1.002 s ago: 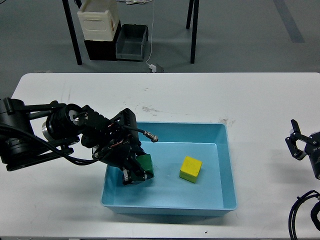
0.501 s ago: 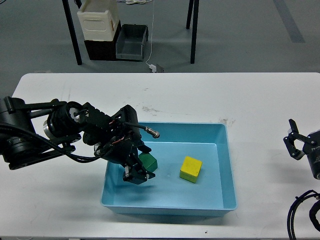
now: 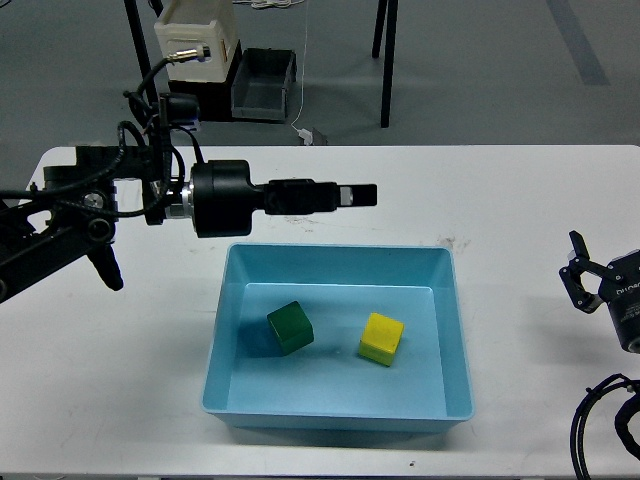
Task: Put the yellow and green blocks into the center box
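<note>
A green block (image 3: 290,327) and a yellow block (image 3: 381,338) lie apart on the floor of the light blue box (image 3: 340,248) at the table's middle. My left arm is raised and stretched to the right above the box's far rim. Its gripper (image 3: 358,193) is seen side-on, holds nothing, and its fingers cannot be told apart. My right gripper (image 3: 577,272) is at the table's right edge, open and empty, well away from the box.
The white table (image 3: 520,190) carries the box. Beyond its far edge stand black table legs (image 3: 147,75), a cream container (image 3: 197,40) and a grey bin (image 3: 263,85) on the floor.
My left gripper let go of the green block inside the box, then rose out and swung up over the box's far rim. The green block stays on the box floor. The right gripper barely moved.
</note>
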Robot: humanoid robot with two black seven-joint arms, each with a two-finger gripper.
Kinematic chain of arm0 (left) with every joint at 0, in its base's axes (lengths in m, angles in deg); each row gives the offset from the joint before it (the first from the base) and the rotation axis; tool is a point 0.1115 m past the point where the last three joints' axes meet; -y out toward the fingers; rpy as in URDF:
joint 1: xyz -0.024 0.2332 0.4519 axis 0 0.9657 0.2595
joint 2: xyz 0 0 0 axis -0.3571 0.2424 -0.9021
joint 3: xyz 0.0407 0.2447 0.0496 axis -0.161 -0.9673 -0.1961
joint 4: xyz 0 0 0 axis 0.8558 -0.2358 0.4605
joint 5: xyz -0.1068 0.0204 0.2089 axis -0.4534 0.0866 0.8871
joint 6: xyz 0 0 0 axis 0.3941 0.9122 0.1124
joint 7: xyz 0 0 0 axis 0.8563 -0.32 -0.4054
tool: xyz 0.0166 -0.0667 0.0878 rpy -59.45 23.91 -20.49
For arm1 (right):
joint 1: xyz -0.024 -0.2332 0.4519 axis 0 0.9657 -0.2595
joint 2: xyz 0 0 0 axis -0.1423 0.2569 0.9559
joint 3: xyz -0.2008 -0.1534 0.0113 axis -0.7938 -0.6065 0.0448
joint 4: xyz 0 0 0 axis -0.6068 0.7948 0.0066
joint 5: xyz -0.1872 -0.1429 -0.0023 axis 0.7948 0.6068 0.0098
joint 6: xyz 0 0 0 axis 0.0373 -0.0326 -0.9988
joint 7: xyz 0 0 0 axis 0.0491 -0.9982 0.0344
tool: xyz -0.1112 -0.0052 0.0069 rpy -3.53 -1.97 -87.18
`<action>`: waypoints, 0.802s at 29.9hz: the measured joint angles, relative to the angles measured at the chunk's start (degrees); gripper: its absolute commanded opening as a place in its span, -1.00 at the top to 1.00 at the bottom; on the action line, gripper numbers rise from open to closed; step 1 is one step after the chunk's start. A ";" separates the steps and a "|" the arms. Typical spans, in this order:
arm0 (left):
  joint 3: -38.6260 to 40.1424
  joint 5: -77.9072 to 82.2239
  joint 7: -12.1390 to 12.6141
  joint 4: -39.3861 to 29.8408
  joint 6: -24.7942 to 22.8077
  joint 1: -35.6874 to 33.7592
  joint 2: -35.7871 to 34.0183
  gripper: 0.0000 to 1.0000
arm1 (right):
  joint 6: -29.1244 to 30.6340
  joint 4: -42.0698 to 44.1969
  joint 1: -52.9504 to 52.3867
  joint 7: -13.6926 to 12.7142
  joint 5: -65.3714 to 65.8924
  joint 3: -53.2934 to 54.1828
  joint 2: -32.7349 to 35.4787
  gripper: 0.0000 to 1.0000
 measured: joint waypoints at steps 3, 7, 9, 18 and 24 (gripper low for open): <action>8.44 -13.87 0.00 -0.01 0.23 8.04 -0.18 -1.00 | 0.96 -0.64 -0.85 -0.48 -2.97 -0.26 -0.17 -1.00; 16.73 -24.59 0.00 -0.10 5.51 17.27 0.12 -1.00 | 1.17 -0.66 -4.06 -3.67 -10.73 -0.52 -0.24 -1.00; 19.14 -28.88 0.00 -0.23 9.80 20.40 0.42 -1.00 | 0.87 -0.33 -5.09 -6.33 -14.81 -0.42 -0.24 -1.00; 19.36 -72.97 -0.01 -0.92 13.85 31.37 -0.34 -1.00 | 0.93 -0.44 -4.52 -13.48 -29.84 0.83 -1.77 -1.00; 19.33 -79.44 -0.01 -6.14 11.94 39.81 -1.97 -1.00 | 3.16 -0.81 0.75 -14.41 -34.29 1.26 -1.86 -1.00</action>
